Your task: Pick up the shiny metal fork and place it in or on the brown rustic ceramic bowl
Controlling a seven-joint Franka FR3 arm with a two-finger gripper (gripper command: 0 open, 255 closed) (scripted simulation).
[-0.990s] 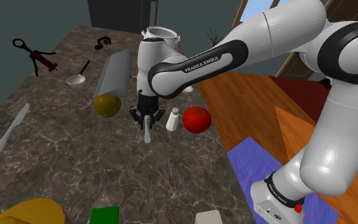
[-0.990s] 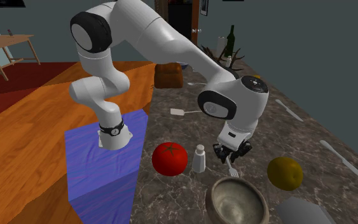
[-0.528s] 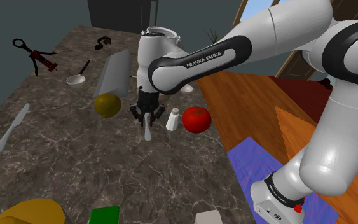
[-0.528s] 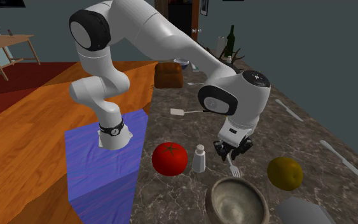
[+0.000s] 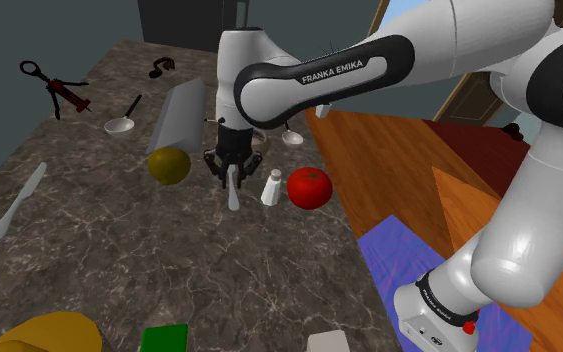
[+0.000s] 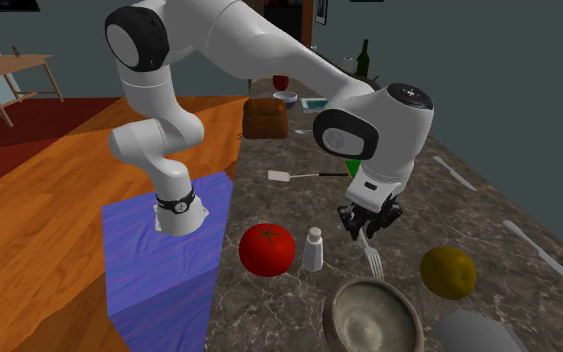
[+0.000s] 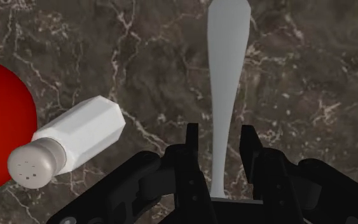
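Fork (image 6: 372, 257) is off the surface (image 5: 119, 250), hanging under the gripper (image 6: 369, 228), just beside the salt shaker (image 6: 314, 250) and close to the near rim of the grey-brown bowl (image 6: 374, 320). Fingers are nearly shut and pinch the narrow neck. From the wrist cam the fork (image 7: 225, 76) runs straight out from between them (image 7: 220, 133).

Step in hand, imo: carry to bowl. To do it well:
- lift a bit more so the tines clear the rim w/ margin
- move sideways slowly. Grip is at the narrow neck, so the fork can swing or pivot
- stop over bowl centre, lower until the tines are inside, then open
- stay off the shaker (image 7: 69, 143) and tomato (image 6: 267, 248) on one side and the yellow fruit (image 6: 447, 272) on the other

Orientation: long axis approx level, across the fingers, handle end toward the shoulder camera, tines toward the bowl. In the second exterior view the tines point toward the bowl. Shoulder view agrees, w/ fork (image 5: 232, 190) below gripper (image 5: 233, 172).
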